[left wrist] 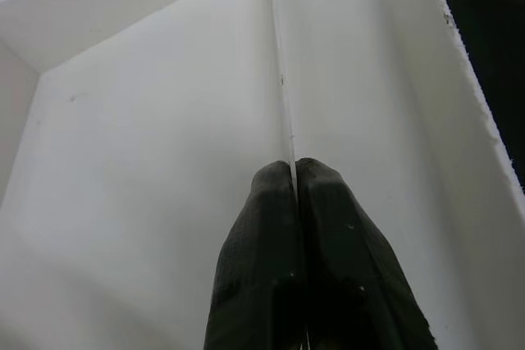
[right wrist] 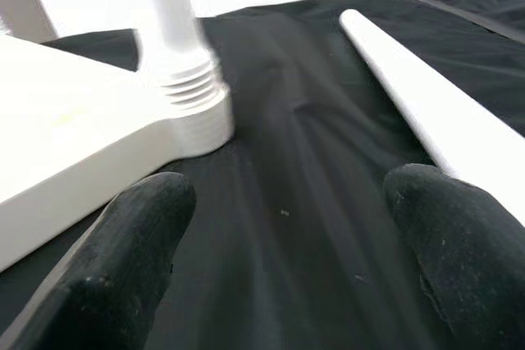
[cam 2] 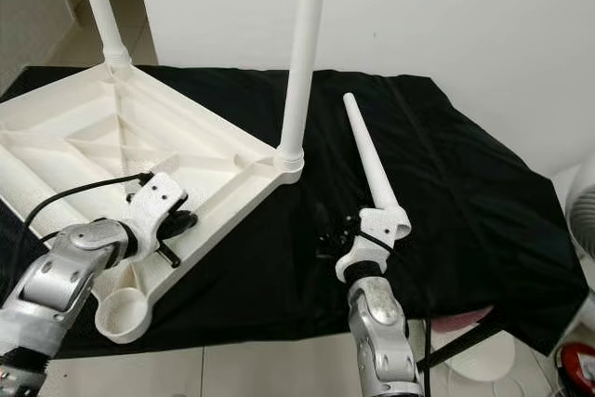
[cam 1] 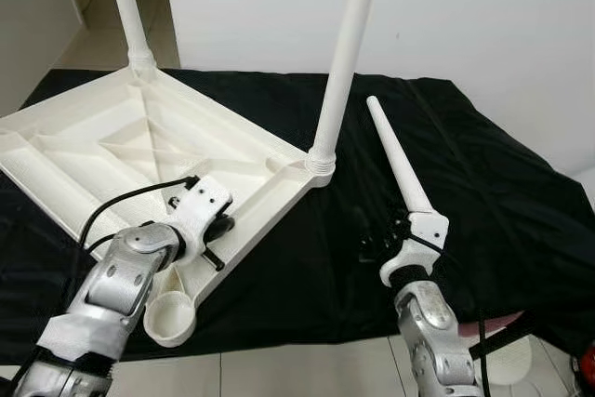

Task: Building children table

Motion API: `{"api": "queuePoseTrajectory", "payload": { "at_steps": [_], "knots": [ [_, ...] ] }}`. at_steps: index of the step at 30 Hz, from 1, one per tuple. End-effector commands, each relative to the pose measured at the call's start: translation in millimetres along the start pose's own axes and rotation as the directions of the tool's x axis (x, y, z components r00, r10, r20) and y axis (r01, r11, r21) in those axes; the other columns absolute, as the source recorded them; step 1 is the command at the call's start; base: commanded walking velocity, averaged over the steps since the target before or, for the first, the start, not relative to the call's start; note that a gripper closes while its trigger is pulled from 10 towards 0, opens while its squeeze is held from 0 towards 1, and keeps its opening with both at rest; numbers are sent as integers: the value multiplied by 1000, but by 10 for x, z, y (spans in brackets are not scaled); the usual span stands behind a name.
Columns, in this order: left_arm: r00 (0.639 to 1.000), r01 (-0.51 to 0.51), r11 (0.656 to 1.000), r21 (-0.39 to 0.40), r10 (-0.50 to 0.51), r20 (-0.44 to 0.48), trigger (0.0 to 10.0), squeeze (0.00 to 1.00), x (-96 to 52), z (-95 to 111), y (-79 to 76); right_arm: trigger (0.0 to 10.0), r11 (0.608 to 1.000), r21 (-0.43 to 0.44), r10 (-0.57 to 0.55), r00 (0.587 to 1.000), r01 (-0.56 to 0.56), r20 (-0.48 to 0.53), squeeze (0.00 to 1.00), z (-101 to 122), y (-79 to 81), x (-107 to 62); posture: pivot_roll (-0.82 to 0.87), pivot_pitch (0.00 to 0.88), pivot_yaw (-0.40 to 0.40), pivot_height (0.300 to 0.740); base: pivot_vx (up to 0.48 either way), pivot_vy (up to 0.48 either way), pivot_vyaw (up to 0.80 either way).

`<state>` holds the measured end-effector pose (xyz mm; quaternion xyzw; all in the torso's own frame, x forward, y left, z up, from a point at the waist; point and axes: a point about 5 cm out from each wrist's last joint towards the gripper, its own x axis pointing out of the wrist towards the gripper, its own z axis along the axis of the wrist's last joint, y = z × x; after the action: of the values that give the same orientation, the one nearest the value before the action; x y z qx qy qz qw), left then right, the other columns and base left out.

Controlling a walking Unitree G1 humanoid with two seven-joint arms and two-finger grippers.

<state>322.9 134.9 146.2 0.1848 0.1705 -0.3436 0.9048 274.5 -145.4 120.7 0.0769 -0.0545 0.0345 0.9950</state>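
The left end effector (cam 1: 216, 241) is pinched shut on a thin rib inside the upturned white tabletop (cam 1: 112, 151), near the middle of the black-draped table's (cam 1: 483, 192) front part. The right end effector (right wrist: 283, 243), fingers spread wide and empty, sits by a loose white leg (cam 1: 398, 163). Two fitted legs (cam 1: 346, 53) stand behind.

we count one upturned white tabletop (cam 1: 102, 151), two legs screwed in (cam 1: 349, 53) (cam 1: 125, 6), one loose leg (cam 1: 395, 151), one black cloth (cam 1: 483, 183).
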Motion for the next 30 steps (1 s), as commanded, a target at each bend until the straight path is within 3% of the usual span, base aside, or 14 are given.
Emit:
{"api": "queuePoseTrajectory", "payload": {
  "at_steps": [1,8,9,10,11,12,13,14,21,22,26,27,30],
  "knots": [
    [994,-102,995,24,100,50,0,0,128,118,-38,10000,1000,-2,-1,1000,1,-3,0,-12,29,-6,49,81,-54,740,0,0,0],
    [986,-102,994,25,98,132,0,0,455,493,-206,10000,1000,13,-14,1000,14,4,0,-11,56,10,26,80,-51,740,0,0,0],
    [985,-107,994,25,102,142,1176,0,515,561,-242,10000,1000,16,-15,1000,15,5,0,-10,67,12,26,80,-51,740,0,0,0],
    [985,-107,994,25,102,142,1176,0,515,561,-242,10000,1000,16,-15,1000,15,5,0,-10,67,12,26,80,-51,740,0,0,0],
    [982,-109,994,28,103,158,7059,0,568,639,-282,10000,1000,16,-15,1000,15,6,0,-8,76,14,13,80,-49,740,0,0,0],
    [982,-109,994,28,103,158,7059,0,568,639,-282,10000,1000,16,-15,1000,15,6,0,-8,76,14,13,80,-49,740,0,0,0],
    [980,-110,994,29,103,168,9647,0,601,693,-308,10000,1000,16,-15,1000,15,7,0,-6,79,15,10,80,-50,740,0,0,0],
    [979,-102,994,32,94,181,10000,0,630,747,-337,10000,1000,15,-15,1000,15,7,0,-6,80,14,8,81,-47,740,0,0,0],
    [976,-17,1000,6,15,218,10000,0,615,786,-398,10000,1000,12,-15,1000,15,6,0,-8,76,14,14,85,-49,740,0,0,0],
    [972,10,1000,-16,-6,234,10000,1000,587,782,-396,10000,1000,12,-14,1000,14,5,0,-10,77,19,26,86,-53,740,0,0,0],
    [956,48,998,-50,-31,291,10000,1000,494,787,-368,10000,1000,11,-10,1000,10,4,0,-14,87,39,37,86,-56,740,0,0,0],
    [951,44,998,-55,-25,309,10000,0,449,783,-335,10000,1000,11,-8,1000,8,4,0,-13,90,48,42,86,-59,740,0,0,0],
    [944,16,997,-77,11,331,10000,0,388,771,-251,10000,1000,11,-4,1000,4,4,0,-12,93,57,46,86,-60,740,0,0,0]
  ]
}}
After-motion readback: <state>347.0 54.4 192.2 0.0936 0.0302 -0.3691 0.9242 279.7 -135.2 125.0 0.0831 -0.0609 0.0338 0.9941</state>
